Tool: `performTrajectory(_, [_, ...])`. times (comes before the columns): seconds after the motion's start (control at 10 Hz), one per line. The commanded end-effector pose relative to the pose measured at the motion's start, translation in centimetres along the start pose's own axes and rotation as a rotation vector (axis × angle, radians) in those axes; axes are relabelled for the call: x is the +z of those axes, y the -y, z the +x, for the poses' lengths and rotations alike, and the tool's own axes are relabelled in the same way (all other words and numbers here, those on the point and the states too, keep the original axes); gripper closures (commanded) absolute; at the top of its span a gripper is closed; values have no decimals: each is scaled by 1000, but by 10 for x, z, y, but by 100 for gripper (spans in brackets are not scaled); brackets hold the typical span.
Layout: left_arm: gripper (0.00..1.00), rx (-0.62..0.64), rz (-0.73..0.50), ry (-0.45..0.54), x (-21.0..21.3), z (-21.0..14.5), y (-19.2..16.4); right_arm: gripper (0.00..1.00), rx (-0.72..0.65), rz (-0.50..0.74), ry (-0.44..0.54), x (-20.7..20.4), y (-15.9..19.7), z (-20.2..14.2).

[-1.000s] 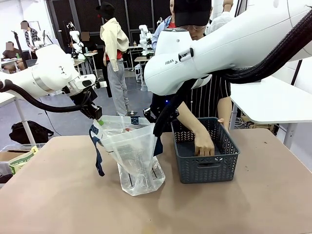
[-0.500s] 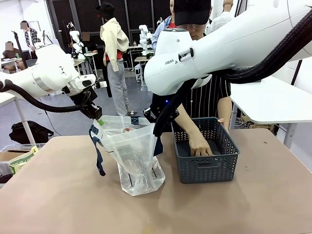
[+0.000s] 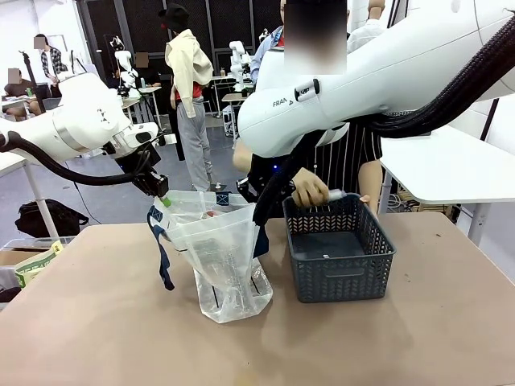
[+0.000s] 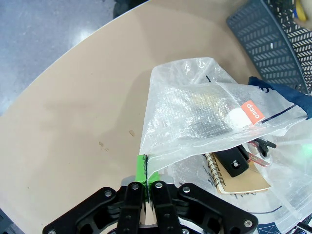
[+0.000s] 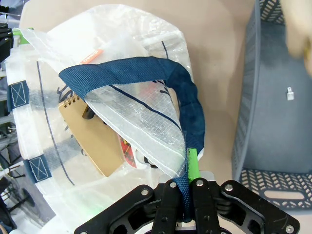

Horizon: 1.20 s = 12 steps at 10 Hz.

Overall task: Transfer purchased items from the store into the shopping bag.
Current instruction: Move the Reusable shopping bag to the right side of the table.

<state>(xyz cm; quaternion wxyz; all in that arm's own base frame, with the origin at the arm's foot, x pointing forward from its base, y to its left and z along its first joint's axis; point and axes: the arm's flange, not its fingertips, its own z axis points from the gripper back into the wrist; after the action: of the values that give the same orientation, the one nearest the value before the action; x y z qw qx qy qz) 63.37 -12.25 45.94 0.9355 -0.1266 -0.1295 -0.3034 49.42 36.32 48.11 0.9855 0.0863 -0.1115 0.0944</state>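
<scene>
My left gripper [image 4: 146, 170] pinches the bag's [image 3: 221, 257] thin rim and my right gripper [image 5: 187, 170] its strap [image 5: 146, 73]. The bag stands at the table's [image 3: 96, 322] middle, beside the basket [image 3: 338, 269]. The film looks light, floppy and slippery, so I judge the strap the surest hold.

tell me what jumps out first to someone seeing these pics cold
The shopping bag stands mid-table, its mouth stretched open: the left gripper is shut on its plastic rim and the right gripper on a navy strap handle. Just to its right sits the store, a dark mesh basket, with the person's hand above its far rim holding a small pale item. A spiral notebook lies in the bag.
</scene>
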Motion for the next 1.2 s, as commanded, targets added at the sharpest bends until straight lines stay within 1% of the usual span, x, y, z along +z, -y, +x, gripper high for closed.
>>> performTrajectory(0.0, [100,7,9,-2,3,-4,-2,100,-10,11,-5,0,3,0])
performTrajectory(1.1, [100,7,9,-2,3,-4,-2,100,-10,11,-5,0,3,0])
